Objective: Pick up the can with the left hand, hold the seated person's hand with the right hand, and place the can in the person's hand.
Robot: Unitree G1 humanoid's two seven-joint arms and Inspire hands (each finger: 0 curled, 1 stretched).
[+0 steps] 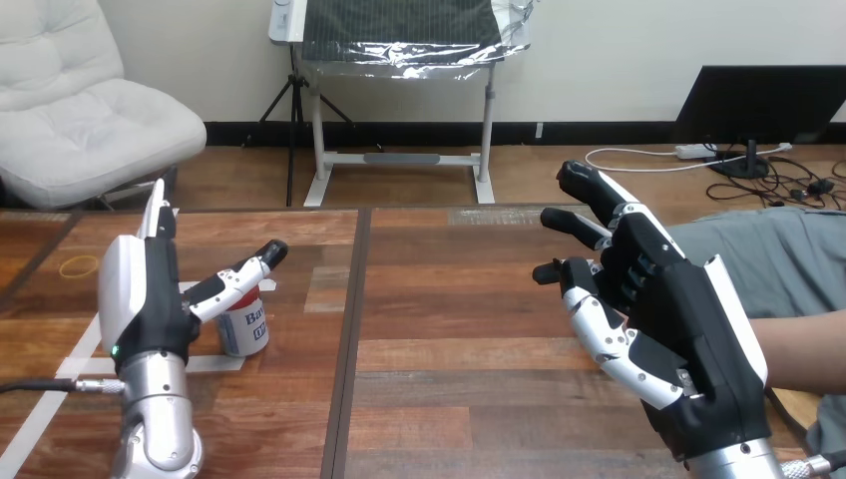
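Can (245,329), blue-lettered label, beside left hand (150,299)

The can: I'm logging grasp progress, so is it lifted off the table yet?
No, the can stands on the table, and the left hand beside it has straight fingers, not curled round it.

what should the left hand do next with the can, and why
Probably close the left hand round the can: the hand is open beside the can, its thumb reaching across the can's top, and the can stands upright on the table, not yet gripped.
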